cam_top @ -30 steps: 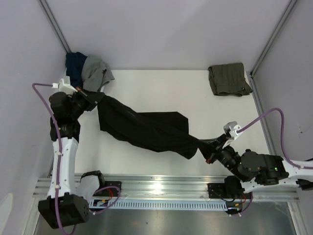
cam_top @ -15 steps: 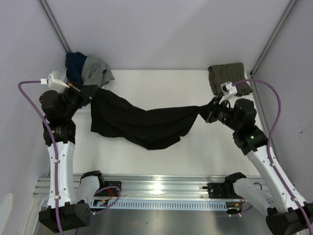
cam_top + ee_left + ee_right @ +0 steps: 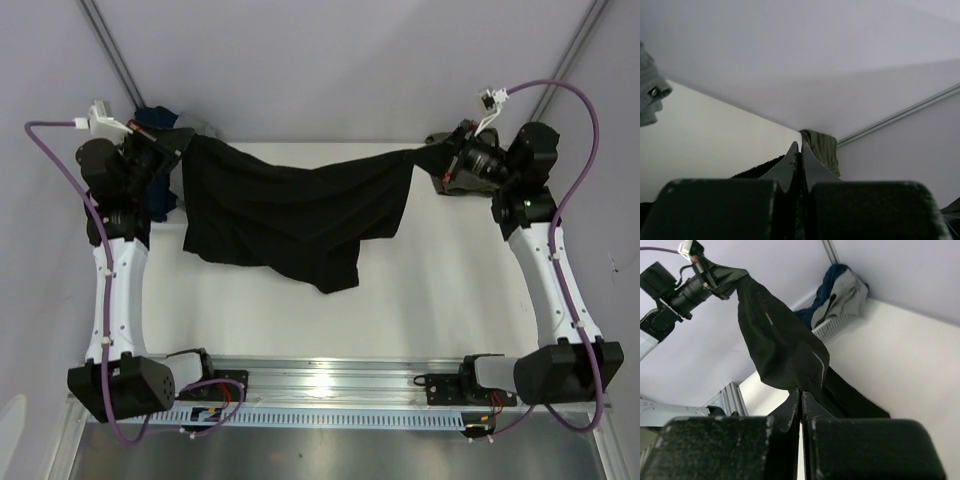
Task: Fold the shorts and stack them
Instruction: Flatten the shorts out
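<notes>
The black shorts (image 3: 290, 215) hang spread wide above the table, stretched between my two grippers, with the lower edge drooping toward the tabletop. My left gripper (image 3: 187, 141) is shut on their far-left corner, and my right gripper (image 3: 427, 156) is shut on their far-right corner. In the right wrist view the black shorts (image 3: 785, 350) run from my right gripper (image 3: 800, 392) up to the left gripper (image 3: 722, 277). In the left wrist view the left gripper (image 3: 800, 149) pinches black cloth (image 3: 760, 168). The olive-green shorts (image 3: 447, 186) lie folded at the far right corner, partly hidden under my right arm; they also show as the olive-green shorts (image 3: 823, 148).
A white basket (image 3: 832, 326) stands in the far left corner behind my left arm, holding blue and grey clothes (image 3: 160, 114). A metal rail (image 3: 320, 378) runs along the near edge. Walls close in the table on three sides.
Both arms have swung to the far side of the table and lifted. The black shorts went from a narrower sag above the table to a wide, stretched spread between the grippers.
</notes>
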You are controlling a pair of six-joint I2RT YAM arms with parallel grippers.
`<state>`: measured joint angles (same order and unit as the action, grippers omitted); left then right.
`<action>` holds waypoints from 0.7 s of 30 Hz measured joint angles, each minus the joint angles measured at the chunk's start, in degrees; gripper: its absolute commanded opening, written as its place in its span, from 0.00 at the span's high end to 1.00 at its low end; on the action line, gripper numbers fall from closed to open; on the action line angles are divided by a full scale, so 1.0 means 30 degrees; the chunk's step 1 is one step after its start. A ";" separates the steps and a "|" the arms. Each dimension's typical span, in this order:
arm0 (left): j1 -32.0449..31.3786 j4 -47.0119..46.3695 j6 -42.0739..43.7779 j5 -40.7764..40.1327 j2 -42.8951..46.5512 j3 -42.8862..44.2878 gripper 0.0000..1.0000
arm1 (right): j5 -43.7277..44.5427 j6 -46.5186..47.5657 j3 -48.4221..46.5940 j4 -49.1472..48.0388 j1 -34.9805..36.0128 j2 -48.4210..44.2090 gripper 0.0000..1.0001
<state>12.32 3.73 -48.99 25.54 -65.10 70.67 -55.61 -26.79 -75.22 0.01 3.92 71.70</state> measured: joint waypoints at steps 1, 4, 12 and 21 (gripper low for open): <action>-0.0138 -0.0029 -0.0029 -0.0080 -0.0481 0.0590 1.00 | -0.0262 -0.0102 -0.0627 -0.0262 -0.0102 0.0444 1.00; -0.0845 0.0226 -0.0044 -0.0372 -0.2069 0.3126 1.00 | -0.0933 -0.0627 -0.2681 -0.0882 -0.0459 0.2040 1.00; -0.2841 0.0641 -0.0080 -0.0816 -0.6739 1.2021 1.00 | -0.2106 -0.3796 -0.6819 -0.3971 -0.2273 0.5982 1.00; -0.3606 0.1472 -0.0444 -0.0437 -0.8174 1.4746 1.00 | -0.2594 -0.7628 -0.5537 -0.7752 -0.4401 0.4998 1.00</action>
<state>1.50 8.14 -50.33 24.23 -89.62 114.91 -63.40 -49.67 -91.83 -23.24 -9.28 86.70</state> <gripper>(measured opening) 0.003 0.003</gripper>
